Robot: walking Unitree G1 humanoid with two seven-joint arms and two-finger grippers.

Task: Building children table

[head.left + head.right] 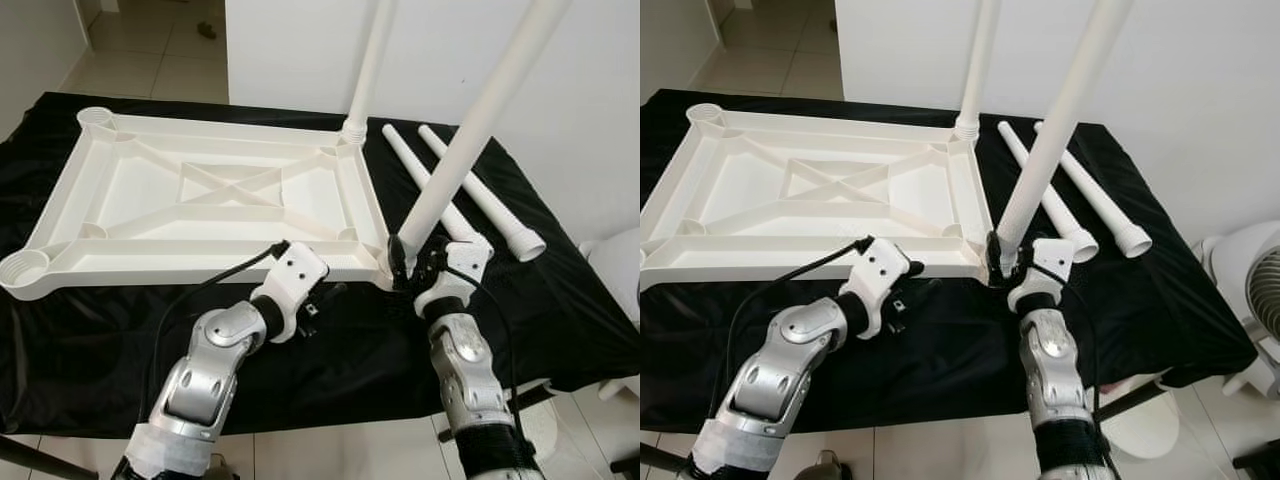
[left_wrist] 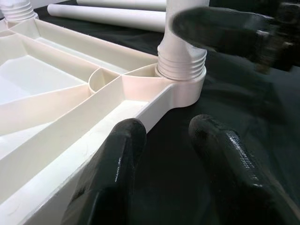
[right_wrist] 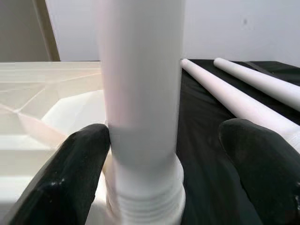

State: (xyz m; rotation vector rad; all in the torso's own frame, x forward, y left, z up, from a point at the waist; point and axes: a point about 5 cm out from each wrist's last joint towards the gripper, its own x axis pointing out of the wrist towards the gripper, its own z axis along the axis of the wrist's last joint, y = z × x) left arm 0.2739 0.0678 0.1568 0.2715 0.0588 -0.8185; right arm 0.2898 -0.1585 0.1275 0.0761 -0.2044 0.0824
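Black-draped desk: white ribbed plastic tabletop, upside down; two white legs loose alongside. Right gripper, spread around near-corner upright white plastic leg, one finger touching. Left gripper, parted, empty, beside tabletop's near edge.

One upturned tabletop, two standing legs, two loose legs, two claws
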